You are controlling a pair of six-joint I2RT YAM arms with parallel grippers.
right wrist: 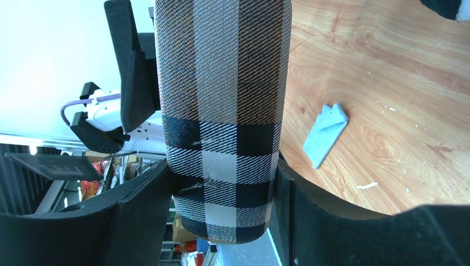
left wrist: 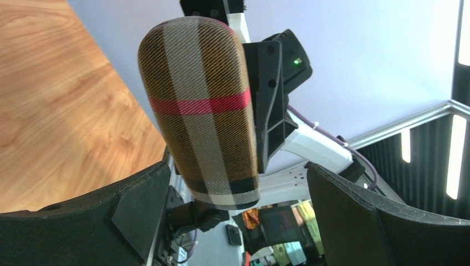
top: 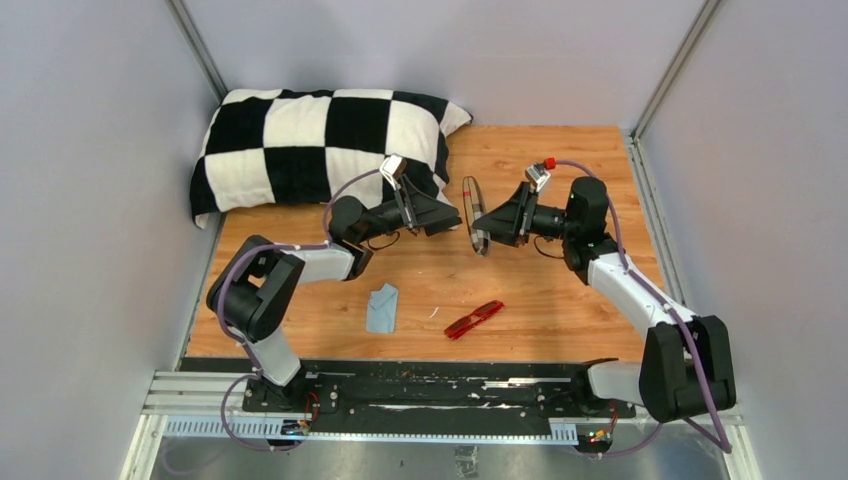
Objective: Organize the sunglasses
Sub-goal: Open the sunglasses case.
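The red sunglasses (top: 474, 319) lie folded on the wooden table near its front, apart from both grippers. They are out of both wrist views. The plaid case (top: 474, 215) is held upright in the air at mid-table. My right gripper (top: 487, 222) is shut on the case's end (right wrist: 221, 111), with a finger pressed on each side (right wrist: 221, 194). My left gripper (top: 455, 215) faces it from the left, open. In the left wrist view the case (left wrist: 202, 111) sits between the wide-apart fingers (left wrist: 238, 205), close to the left finger (left wrist: 138, 210).
A light blue cloth (top: 382, 308) lies left of the sunglasses and also shows in the right wrist view (right wrist: 326, 134). A black-and-white checkered pillow (top: 320, 140) fills the back left corner. Grey walls enclose the table on three sides.
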